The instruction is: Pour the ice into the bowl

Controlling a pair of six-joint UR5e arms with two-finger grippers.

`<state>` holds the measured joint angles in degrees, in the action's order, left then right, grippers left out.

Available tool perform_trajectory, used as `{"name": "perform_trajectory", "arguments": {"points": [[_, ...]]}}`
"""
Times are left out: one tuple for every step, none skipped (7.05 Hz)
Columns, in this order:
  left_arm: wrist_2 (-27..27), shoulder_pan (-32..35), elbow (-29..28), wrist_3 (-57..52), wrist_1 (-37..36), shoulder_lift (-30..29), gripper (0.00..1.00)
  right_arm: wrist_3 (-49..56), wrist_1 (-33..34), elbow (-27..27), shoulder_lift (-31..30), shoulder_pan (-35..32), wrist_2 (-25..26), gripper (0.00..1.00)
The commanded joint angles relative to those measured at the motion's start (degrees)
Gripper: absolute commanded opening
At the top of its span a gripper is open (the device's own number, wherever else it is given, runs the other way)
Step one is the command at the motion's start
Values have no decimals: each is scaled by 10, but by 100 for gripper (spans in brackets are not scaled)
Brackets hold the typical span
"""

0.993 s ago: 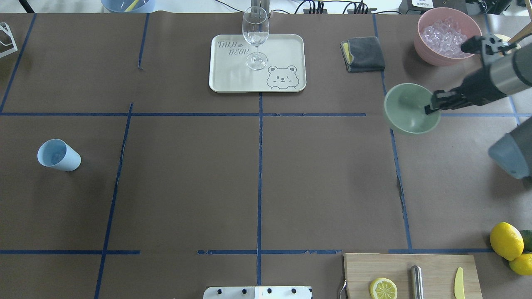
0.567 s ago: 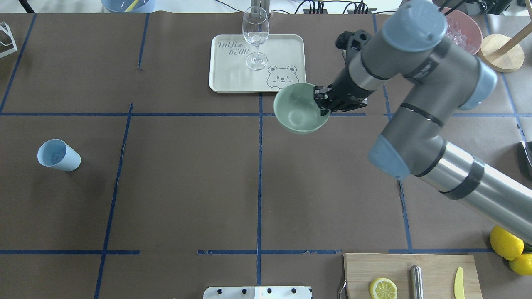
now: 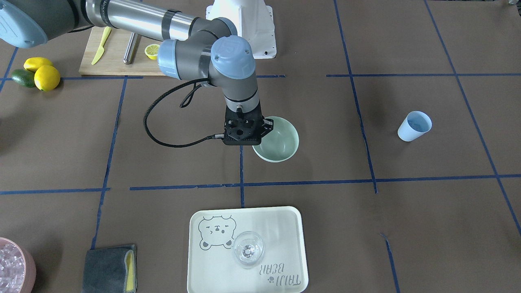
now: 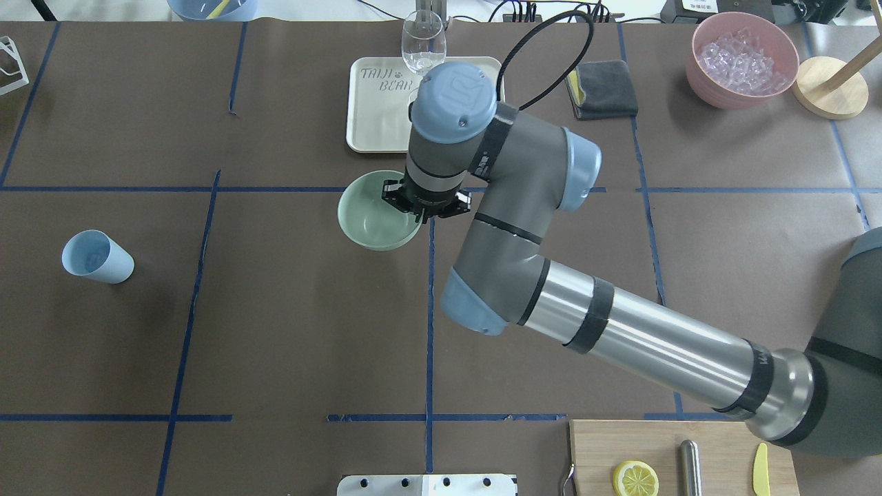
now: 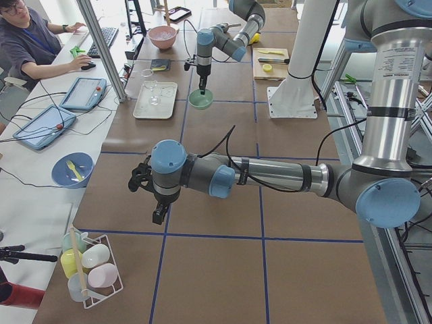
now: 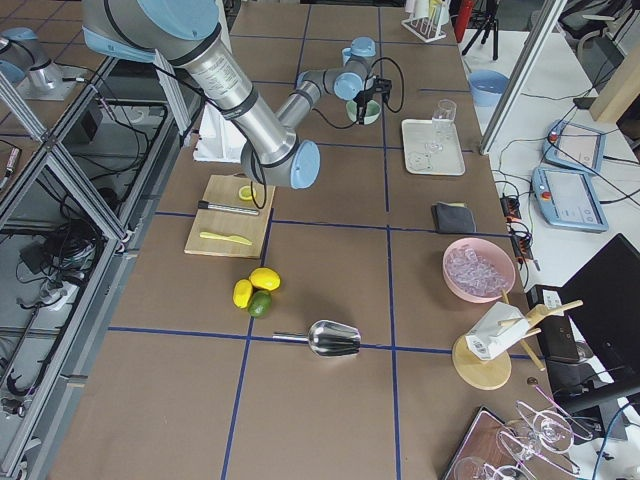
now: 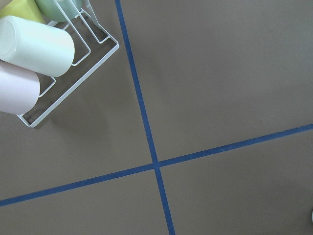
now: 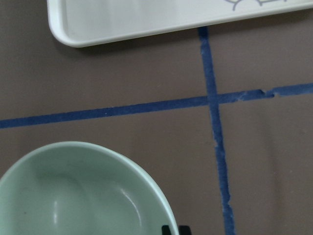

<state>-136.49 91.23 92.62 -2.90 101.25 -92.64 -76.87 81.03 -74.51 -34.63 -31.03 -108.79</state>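
Observation:
The pale mint-green bowl (image 4: 372, 222) is near the table's middle, just in front of the tray, and looks empty; it also shows in the front view (image 3: 281, 142) and the right wrist view (image 8: 83, 196). My right gripper (image 4: 422, 209) is shut on the bowl's right rim, fingertips (image 8: 166, 229) at the rim. Whether the bowl rests on the table I cannot tell. A light blue cup (image 4: 96, 256) stands far left; I cannot make out ice in it. My left gripper (image 5: 156, 217) shows only in the exterior left view, low over bare table; I cannot tell its state.
A pink tub (image 4: 699, 76) heaped with clear cubes stands back right. A cream tray (image 4: 375, 103) holds a wine glass (image 4: 423, 45). A grey cloth (image 4: 603, 88), a cutting board (image 4: 682, 448), lemons (image 4: 839, 399), a metal scoop (image 6: 330, 338) and a cup rack (image 7: 34, 49) are around.
My right arm has carried the bowl from the right side of the table leftward to the middle, in front of the tray. The cup has not moved.

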Motion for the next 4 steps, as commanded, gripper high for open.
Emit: {"name": "perform_trajectory", "arguments": {"points": [[0,0,-1,0,0,0,100,-35,-27,52,25,30,11,0],[0,-1,-1,0,0,0,100,-36,-28,52,23,40,9,0],[0,-1,-1,0,0,0,100,-37,-29,52,21,44,10,0],[0,-2,-1,1,-1,0,100,-41,-30,48,20,43,7,30]]}}
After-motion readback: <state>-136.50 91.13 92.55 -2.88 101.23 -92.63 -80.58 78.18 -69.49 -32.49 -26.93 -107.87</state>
